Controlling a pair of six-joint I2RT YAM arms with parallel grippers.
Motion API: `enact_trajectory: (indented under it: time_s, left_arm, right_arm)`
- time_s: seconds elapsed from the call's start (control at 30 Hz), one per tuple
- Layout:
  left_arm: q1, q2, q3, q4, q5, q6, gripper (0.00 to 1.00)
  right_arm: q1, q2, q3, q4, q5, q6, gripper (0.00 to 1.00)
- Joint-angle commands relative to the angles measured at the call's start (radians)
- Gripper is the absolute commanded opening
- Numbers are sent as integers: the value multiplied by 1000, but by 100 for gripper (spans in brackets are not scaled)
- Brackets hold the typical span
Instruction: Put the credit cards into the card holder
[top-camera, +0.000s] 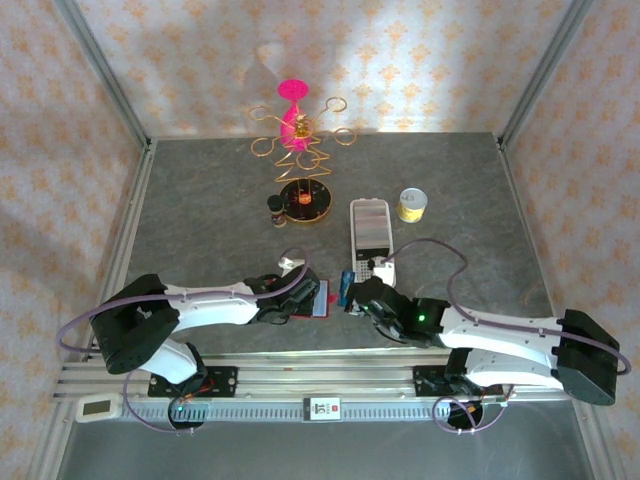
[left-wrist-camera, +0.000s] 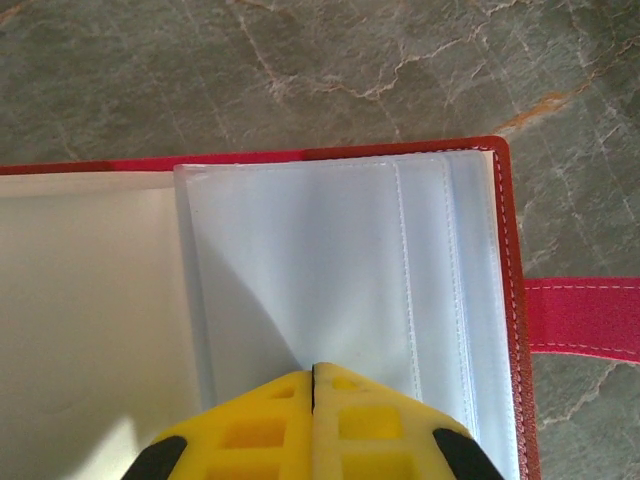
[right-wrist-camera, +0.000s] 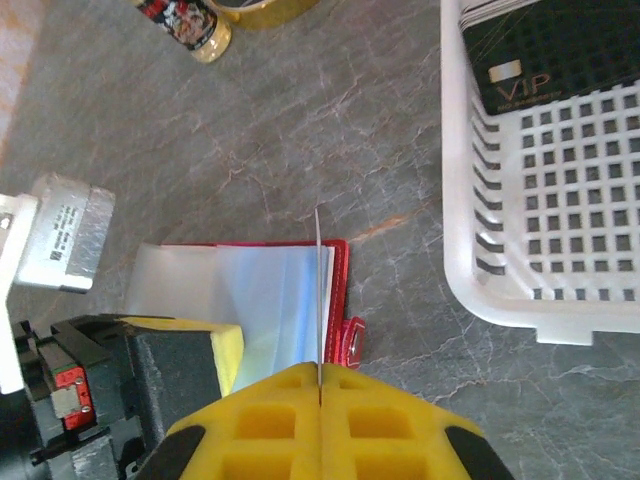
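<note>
The red card holder (top-camera: 314, 298) lies open on the grey table, its clear pockets (left-wrist-camera: 340, 250) facing up and its snap tab (left-wrist-camera: 580, 318) sticking out to the right. My left gripper (left-wrist-camera: 314, 368) is shut, its yellow tips resting on a pocket page. My right gripper (right-wrist-camera: 320, 368) is shut on a thin credit card (right-wrist-camera: 318, 280) seen edge-on, standing upright to the right of the card holder (right-wrist-camera: 260, 290). In the top view this card (top-camera: 345, 290) looks blue. A black credit card marked VIP (right-wrist-camera: 545, 55) lies in the white tray.
The long white perforated tray (top-camera: 368, 228) stands just behind the right gripper, its wall (right-wrist-camera: 470, 210) close on the right. Further back are a small bottle (top-camera: 276, 208), a gold wire stand with a pink top (top-camera: 297, 140) and a yellow cup (top-camera: 412, 204).
</note>
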Motion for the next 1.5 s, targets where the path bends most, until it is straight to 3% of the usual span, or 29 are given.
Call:
enact_trajectory:
  time_s: [0.0,0.63,0.97,1.47]
  left_arm:
    - [14,-27,-24,5,-37,-20,0]
    - [27,-64,-70,35,-29,-32,0]
    - [28,-82,-88,46,-27,-34,0]
    - [28,-85,-108,63,-20,-38,0]
  right_arm:
    - [6,23,36,70,-28,-26,0]
    - [5,303,92,238,-65,90,0]
    - [5,351,55,331,-105,150,0]
    - [5,396,50,293,-90,176,0]
